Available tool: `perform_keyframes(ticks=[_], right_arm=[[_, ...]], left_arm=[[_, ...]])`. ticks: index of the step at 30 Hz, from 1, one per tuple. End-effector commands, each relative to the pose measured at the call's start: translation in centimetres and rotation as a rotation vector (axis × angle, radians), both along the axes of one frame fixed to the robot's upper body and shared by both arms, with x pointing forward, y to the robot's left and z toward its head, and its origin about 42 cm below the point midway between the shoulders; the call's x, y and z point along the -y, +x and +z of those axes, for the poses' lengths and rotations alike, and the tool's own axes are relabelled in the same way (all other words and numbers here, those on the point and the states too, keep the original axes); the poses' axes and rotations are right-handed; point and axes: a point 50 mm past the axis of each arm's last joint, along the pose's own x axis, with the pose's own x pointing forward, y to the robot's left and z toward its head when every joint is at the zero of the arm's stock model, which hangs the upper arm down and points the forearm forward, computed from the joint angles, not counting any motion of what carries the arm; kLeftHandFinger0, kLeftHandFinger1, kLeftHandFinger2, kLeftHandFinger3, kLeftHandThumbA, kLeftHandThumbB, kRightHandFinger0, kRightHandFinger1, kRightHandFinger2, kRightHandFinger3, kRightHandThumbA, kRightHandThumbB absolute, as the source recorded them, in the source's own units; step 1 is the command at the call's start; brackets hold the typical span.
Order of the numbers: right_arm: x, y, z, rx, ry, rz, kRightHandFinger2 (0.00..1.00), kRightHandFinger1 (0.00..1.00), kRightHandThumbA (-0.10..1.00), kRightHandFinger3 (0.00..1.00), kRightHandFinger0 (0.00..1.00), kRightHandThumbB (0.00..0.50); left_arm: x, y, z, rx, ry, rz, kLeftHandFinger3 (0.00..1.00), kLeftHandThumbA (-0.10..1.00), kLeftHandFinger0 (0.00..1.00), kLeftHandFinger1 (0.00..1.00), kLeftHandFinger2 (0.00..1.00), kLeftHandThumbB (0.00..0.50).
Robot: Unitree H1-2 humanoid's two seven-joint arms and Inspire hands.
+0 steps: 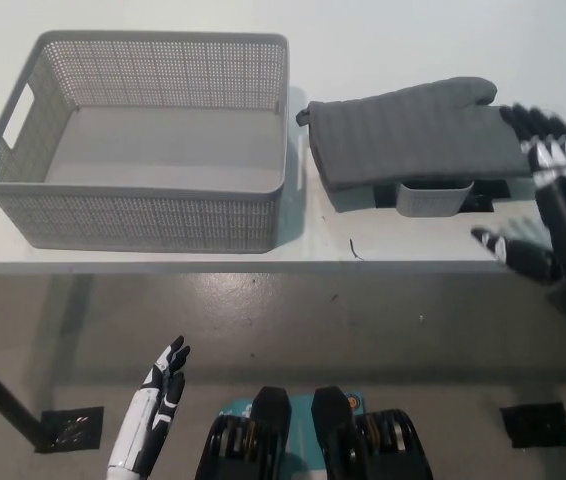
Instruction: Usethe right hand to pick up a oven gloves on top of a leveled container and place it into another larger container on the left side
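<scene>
The grey oven glove (413,140) lies on a small container (433,198) on the white surface (413,40). The right robot hand (543,200), fingers spread and holding nothing, covers the glove's right end. The left robot hand (158,400) rests low, fingers apart. The large basket (143,215) stands left of the glove.

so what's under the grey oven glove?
The grey quilted oven glove lies across a small grey perforated container on a black base. Only the container's front wall shows; its inside and back are covered. The black right robot hand covers the glove's right end.
</scene>
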Motion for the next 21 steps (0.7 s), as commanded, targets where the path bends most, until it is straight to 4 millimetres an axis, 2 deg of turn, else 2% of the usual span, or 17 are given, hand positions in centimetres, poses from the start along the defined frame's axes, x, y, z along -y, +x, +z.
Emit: perform_keyframes(ticks=[1,7,10,13,21], right_arm=[[-0.1,3.8,3.4,0.004,-0.205,-0.181,1.0,1.0,1.0,1.0,1.0,0.308],[-0.1,6.5,2.4,-0.051,-0.238,-0.224,1.0,1.0,1.0,1.0,1.0,0.309],[-0.8,7.7,2.1,-0.074,-0.246,-0.224,1.0,1.0,1.0,1.0,1.0,0.334],[-0.9,8.5,1.7,-0.093,-0.245,-0.222,1.0,1.0,1.0,1.0,1.0,0.338],[-0.5,9.2,1.1,-0.14,-0.267,-0.242,1.0,1.0,1.0,1.0,1.0,0.344]], left_arm=[[-0.3,0.6,1.4,0.116,0.003,-0.005,1.0,1.0,1.0,1.0,1.0,0.142],[-0.1,0.5,1.4,0.119,-0.006,-0.015,1.0,1.0,1.0,1.0,1.0,0.138],[-0.5,0.5,1.5,0.123,0.0,-0.003,1.0,1.0,1.0,1.0,1.0,0.129],[-0.6,0.6,1.5,0.125,0.008,-0.002,1.0,1.0,1.0,1.0,1.0,0.122],[-0.3,0.9,1.6,0.127,0.008,-0.007,1.0,1.0,1.0,1.0,1.0,0.153]])
